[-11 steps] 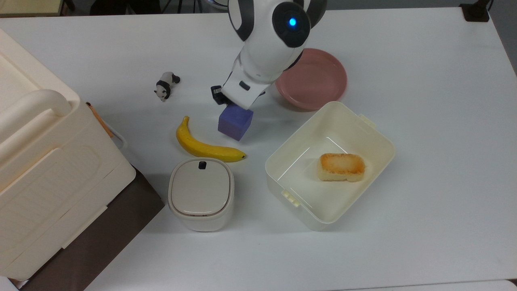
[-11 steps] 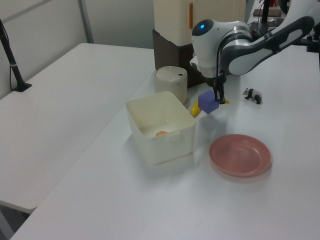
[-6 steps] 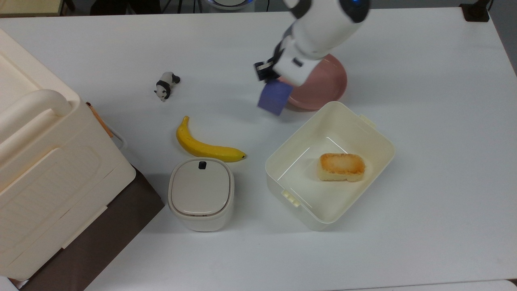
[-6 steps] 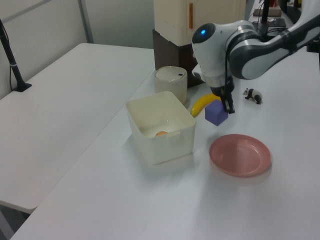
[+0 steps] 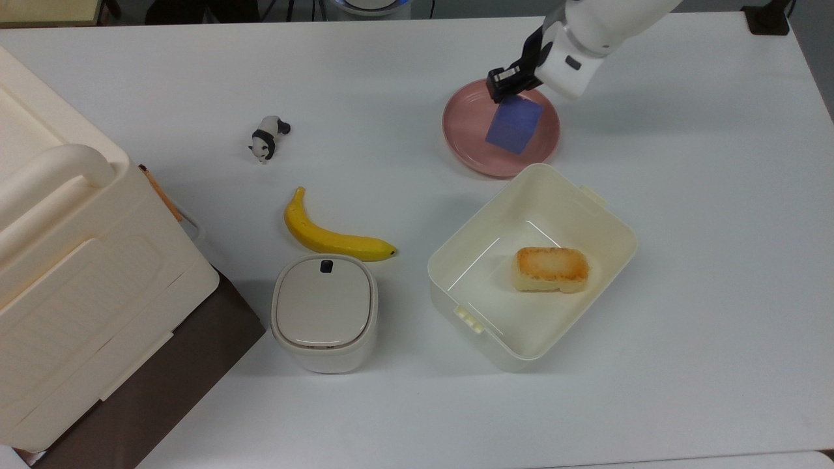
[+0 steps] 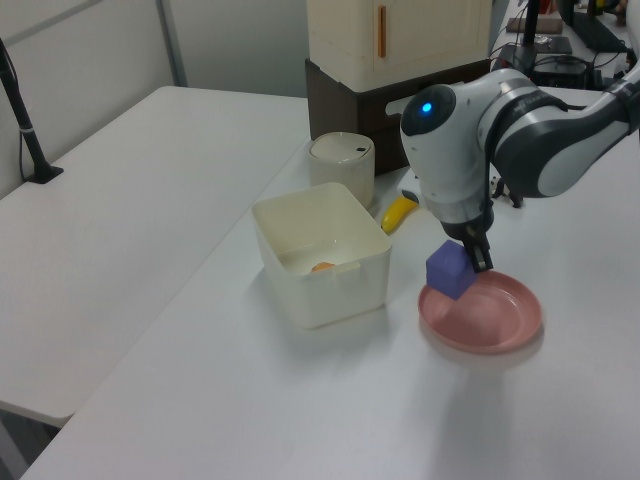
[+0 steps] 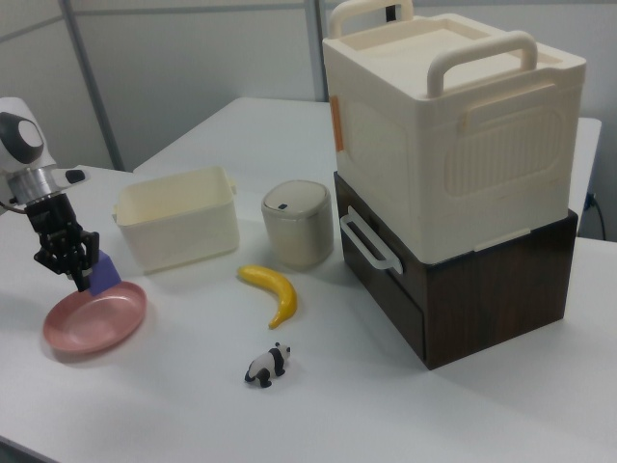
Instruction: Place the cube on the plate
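Nearest in the top view, a small lidded bin [image 5: 324,312] with a rounded grey-white top stands on the white worktop [image 5: 684,326], with a tall cream storage box [image 5: 71,273] stacked on a dark brown cabinet [image 7: 472,289] to the top view's left. Beside the bin, to the top view's right, an open cream tub [image 5: 586,195] holds a toasted bread-like block [image 5: 551,268]. Just beyond the bin lies a banana [image 5: 329,234], and farther off a little panda figure [image 5: 267,138] stands alone. Past the tub's far corner is the pink plate [image 5: 466,140], and over it hangs the blue-purple cube [image 5: 514,125], tilted on a corner and clear of the plate's surface in the left view. The gripper [image 5: 510,86] has its dark fingers [image 6: 481,256] closed against the cube's upper edge, carrying it; in the right view the cube [image 7: 104,275] sits just above the plate's [image 7: 87,328] rim. The white arm [image 5: 603,26] reaches in from the top view's far right.
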You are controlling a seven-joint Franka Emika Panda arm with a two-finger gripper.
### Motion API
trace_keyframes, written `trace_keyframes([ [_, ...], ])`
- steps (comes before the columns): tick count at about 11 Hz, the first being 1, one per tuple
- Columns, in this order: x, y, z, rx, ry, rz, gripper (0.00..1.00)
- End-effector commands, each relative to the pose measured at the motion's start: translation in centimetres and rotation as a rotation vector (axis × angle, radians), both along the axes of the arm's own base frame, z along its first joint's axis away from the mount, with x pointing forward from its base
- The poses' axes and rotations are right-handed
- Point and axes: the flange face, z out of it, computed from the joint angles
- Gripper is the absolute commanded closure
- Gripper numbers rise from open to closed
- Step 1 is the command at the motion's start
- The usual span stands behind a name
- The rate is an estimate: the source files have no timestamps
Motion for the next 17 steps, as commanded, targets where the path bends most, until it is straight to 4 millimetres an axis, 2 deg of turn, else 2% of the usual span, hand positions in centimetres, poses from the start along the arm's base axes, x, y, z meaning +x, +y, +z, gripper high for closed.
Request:
trace_keyframes([
  [1,-1.1,0.2,0.0,-0.031,0.018,-0.018,0.35],
  [2,-1.1,0.2,0.0,-0.031,0.018,-0.018,0.17],
  [4,-1.0,0.2,0.0,-0.03,0.016,-0.019,0.02],
  [7,-0.1,-0.9,1.2,-0.014,-0.007,-0.043,0.0],
  [9,1.4,-3.6,4.5,0.02,-0.063,-0.11,0.0],
  [11,2.0,-7.0,9.2,0.039,-0.141,-0.172,0.0],
  [15,4.1,-16.5,21.6,0.217,-0.318,-0.412,0.0],
  [16,3.8,-18.4,24.1,0.24,-0.364,-0.444,0.0],
  [17,3.5,-20.0,25.8,0.246,-0.396,-0.469,0.0],
])
